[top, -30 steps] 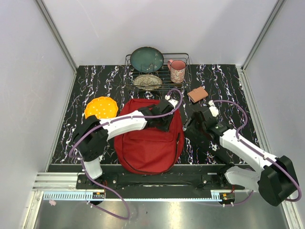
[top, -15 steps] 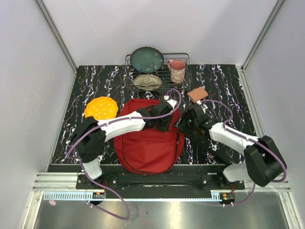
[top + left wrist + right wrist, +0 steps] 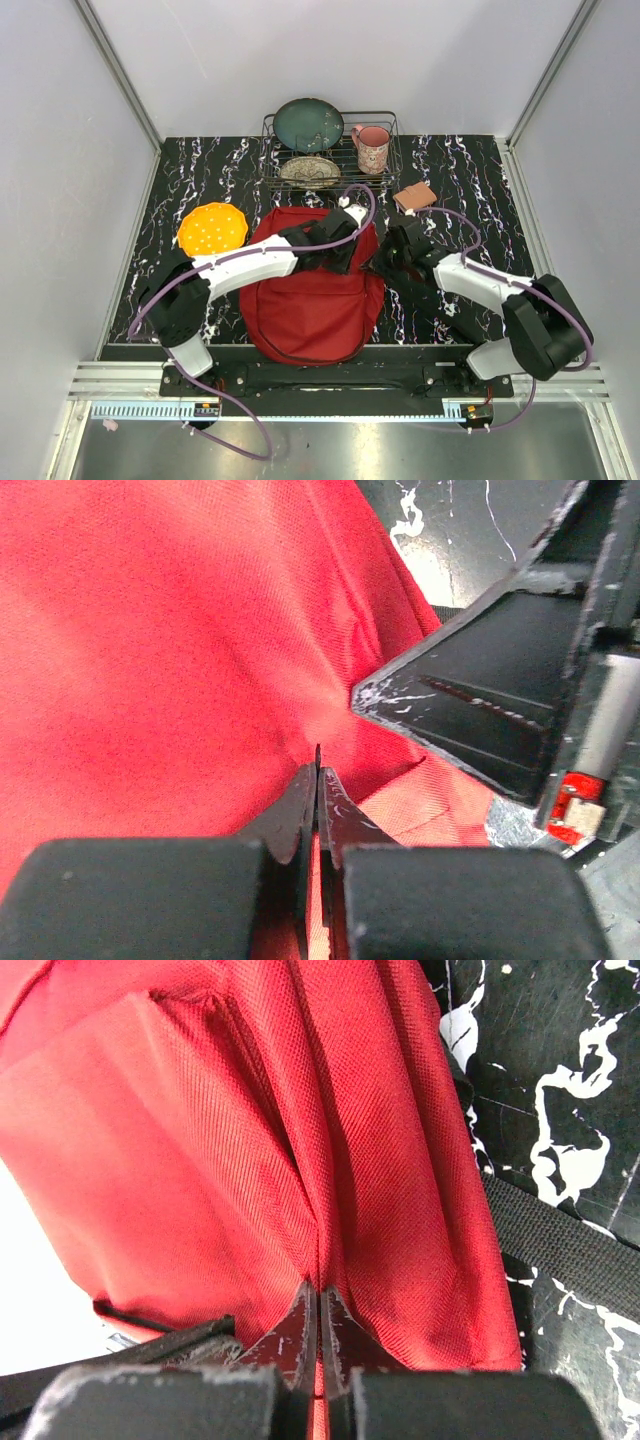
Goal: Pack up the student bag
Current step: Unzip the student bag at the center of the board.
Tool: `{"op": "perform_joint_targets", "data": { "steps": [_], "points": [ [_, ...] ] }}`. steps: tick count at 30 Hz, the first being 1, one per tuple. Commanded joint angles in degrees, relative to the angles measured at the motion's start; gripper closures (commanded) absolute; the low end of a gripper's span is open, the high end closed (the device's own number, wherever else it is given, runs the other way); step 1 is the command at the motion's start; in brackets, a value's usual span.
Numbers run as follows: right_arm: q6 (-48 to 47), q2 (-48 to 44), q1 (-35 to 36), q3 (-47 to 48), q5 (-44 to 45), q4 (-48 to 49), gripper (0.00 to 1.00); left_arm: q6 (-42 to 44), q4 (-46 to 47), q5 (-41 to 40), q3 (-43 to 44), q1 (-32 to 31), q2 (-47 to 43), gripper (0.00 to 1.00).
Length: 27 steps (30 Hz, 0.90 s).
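Note:
The student bag (image 3: 310, 300), a large red backpack, lies flat in the middle of the table. My left gripper (image 3: 347, 258) reaches across it to its upper right part. In the left wrist view the left gripper (image 3: 318, 770) is shut, and the red cloth (image 3: 150, 630) puckers toward its tips. My right gripper (image 3: 380, 262) is at the bag's right edge. In the right wrist view the right gripper (image 3: 319, 1290) is shut on a fold of the red fabric (image 3: 250, 1110). A black strap (image 3: 570, 1250) lies on the table beside it.
A wire dish rack (image 3: 388, 128) at the back holds a teal plate (image 3: 308, 124), a patterned plate (image 3: 309, 170) and a pink mug (image 3: 371, 148). An orange disc (image 3: 212, 227) lies left of the bag. A brown block (image 3: 415, 197) lies behind the right gripper.
My right gripper has moved left to the bag's right edge and shut on its fabric. The left arm has shifted slightly and stays shut.

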Motion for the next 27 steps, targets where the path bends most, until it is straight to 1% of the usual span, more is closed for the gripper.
{"op": "perform_joint_targets", "data": {
  "steps": [1, 5, 6, 11, 12, 13, 16, 17, 18, 19, 20, 21, 22, 23, 24, 25, 27],
  "points": [
    [-2.97, -4.67, -0.22, 2.38, 7.12, -2.25, 1.00, 1.38, -0.65, -4.48, -1.04, 0.21, -3.78, 1.00],
    [-4.56, -4.68, -0.57, 4.40, 9.77, -4.11, 1.00, 2.35, -3.38, -8.35, -3.50, 1.88, -6.23, 1.00],
    [-4.99, -4.07, -0.74, 4.75, 9.94, -4.20, 1.00, 2.52, -3.73, -8.97, -4.38, 2.67, -8.16, 1.00],
    [-7.10, -1.69, -3.99, 7.29, 9.68, -4.64, 1.00, 3.75, -5.31, -10.02, -13.25, 11.10, -15.55, 1.00],
    [-7.46, -0.90, -4.69, 7.74, 9.42, -4.64, 1.00, 4.02, -5.84, -11.24, -14.48, 13.99, -17.56, 1.00],
    [-7.98, -0.55, -5.40, 8.18, 9.33, -4.81, 1.00, 4.19, -6.80, -11.60, -16.50, 15.49, -18.54, 1.00],
    [-9.91, 0.68, -8.12, 10.37, 8.45, -5.07, 1.00, 1.74, -10.40, -14.24, -16.79, 18.32, -20.92, 1.00],
    [-10.88, 1.03, -8.82, 11.60, 8.19, -5.16, 1.00, -0.53, -11.20, -14.51, -16.69, 19.02, -21.61, 1.00],
    [-11.50, 1.82, -9.79, 12.22, 7.93, -5.25, 1.00, -0.81, -11.21, -12.94, -16.78, 20.07, -21.88, 1.00],
    [-12.28, 2.44, -10.06, 13.10, 5.84, -5.51, 1.00, -0.81, -10.68, -12.14, -17.39, 20.17, -22.15, 1.00],
    [-14.64, 3.14, -10.06, 15.28, 4.34, -5.86, 1.00, 0.49, -9.90, -10.92, -17.74, 20.17, -22.76, 1.00],
    [-15.54, 4.63, -10.06, 16.61, 1.62, -7.00, 0.98, 1.29, -8.93, -7.08, -18.18, 20.17, -23.11, 1.00],
    [-16.07, 5.16, -10.06, 17.58, -0.14, -8.05, 0.85, 1.73, -7.27, -5.65, -18.80, 20.17, -23.46, 1.00],
    [-16.77, 5.34, -9.98, 18.20, -1.73, -8.06, 0.75, 2.00, -6.82, -4.59, -18.89, 20.17, -24.34, 0.96],
    [-16.69, 4.65, -10.06, 18.20, -2.70, -8.41, 0.67, 2.17, -6.38, -2.66, -19.06, 20.08, -24.69, 0.79],
    [-16.60, 3.77, -10.06, 17.77, -2.54, -8.50, 0.55, 2.26, -5.50, -1.95, -19.15, 20.17, -25.39, 0.69],
    [-17.21, -0.17, -9.97, 16.27, -0.70, -8.68, 0.48, 2.52, -4.62, -0.19, -19.24, 20.08, -27.76, 0.66]
  ]
}}
